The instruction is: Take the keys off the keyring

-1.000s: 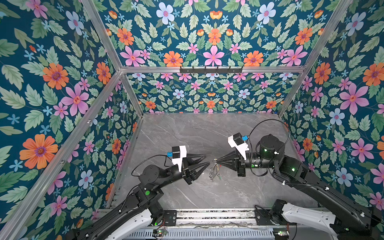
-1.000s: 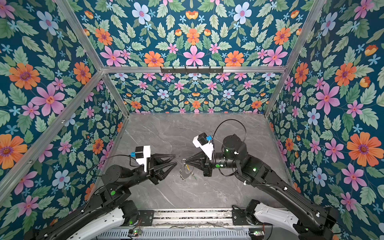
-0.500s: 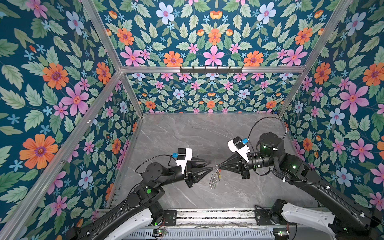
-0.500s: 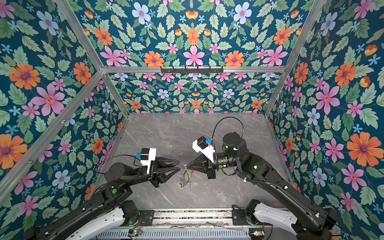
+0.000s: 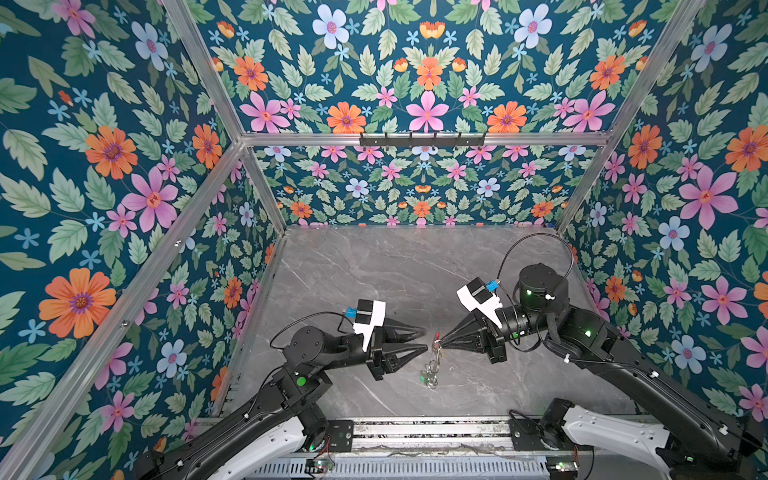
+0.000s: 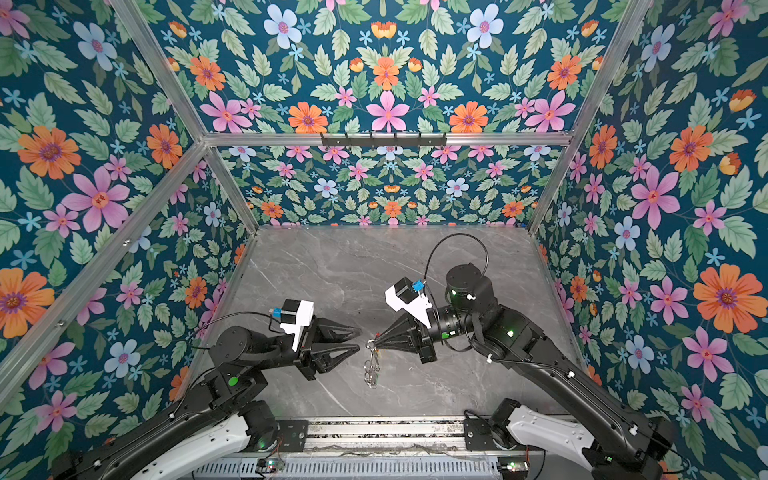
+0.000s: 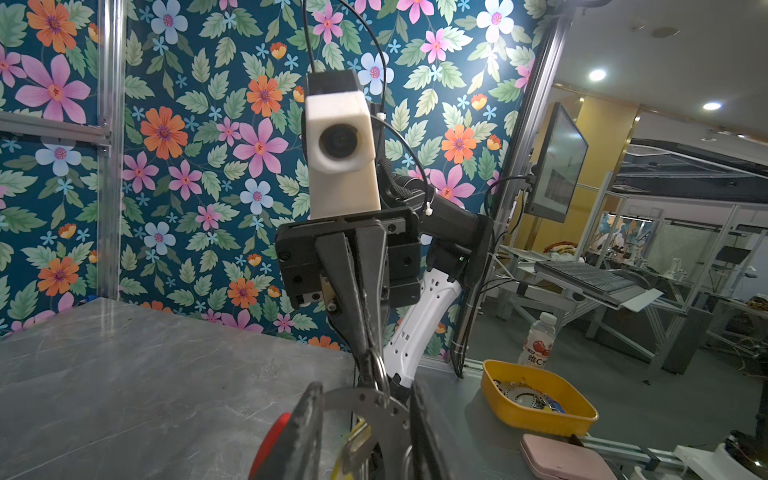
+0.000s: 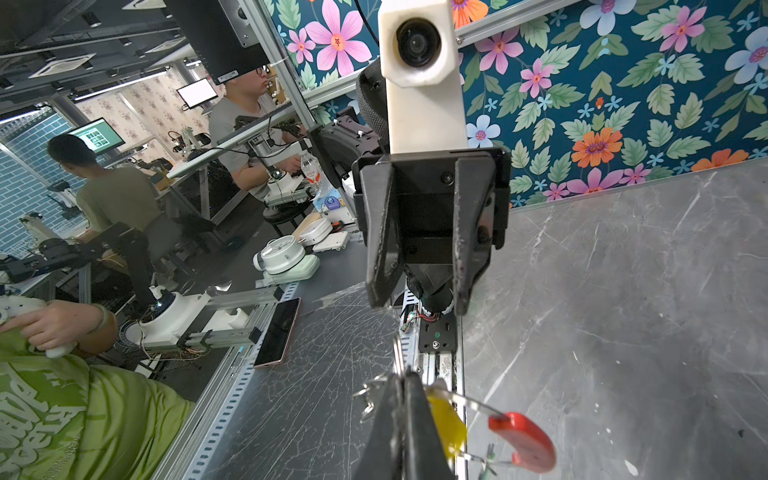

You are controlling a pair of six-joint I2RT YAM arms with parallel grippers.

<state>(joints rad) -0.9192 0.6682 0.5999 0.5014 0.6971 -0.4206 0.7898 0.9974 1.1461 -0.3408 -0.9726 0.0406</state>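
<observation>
The jaws of the right gripper point(image 5: 440, 341) are pressed together on the rim of the keyring point(image 7: 360, 400). They pinch it where a small silver loop point(image 7: 377, 368) sits, and the left wrist view shows the black tips meeting just above that loop. From this pinch the keyring hangs down over the bench point(image 5: 374, 270). In both top views it is nearly edge-on, a thin glinting cluster below the jaw tips. Whether its lowest part touches the bench cannot be told.

In the right wrist view the brass-yellow key point(image 8: 446, 419) lies just beside the closed jaws, on the same side as the ring's red segment point(image 8: 523, 440). A speck of bright green, the green tag point(image 5: 422, 378), shows at the low end of the cluster in a top view. The key it belongs to is too small to make out.

The jaws of the left gripper point(image 5: 424, 339) stand apart and grip nothing. They point straight at the right gripper, with their tips just beside the hanging keyring. In the left wrist view its two fingers point(image 7: 307, 432) stand either side of the grey arc, with the red segment outside one of them. Contact with the ring cannot be told.

The bench is grey and marbled, closed in by floral walls point(image 5: 124, 166) on an aluminium frame. Past its edge the wrist views show a yellow tray point(image 7: 536, 420), a drink bottle point(image 7: 539, 338) and a phone point(image 8: 277, 332) lying flat.
</observation>
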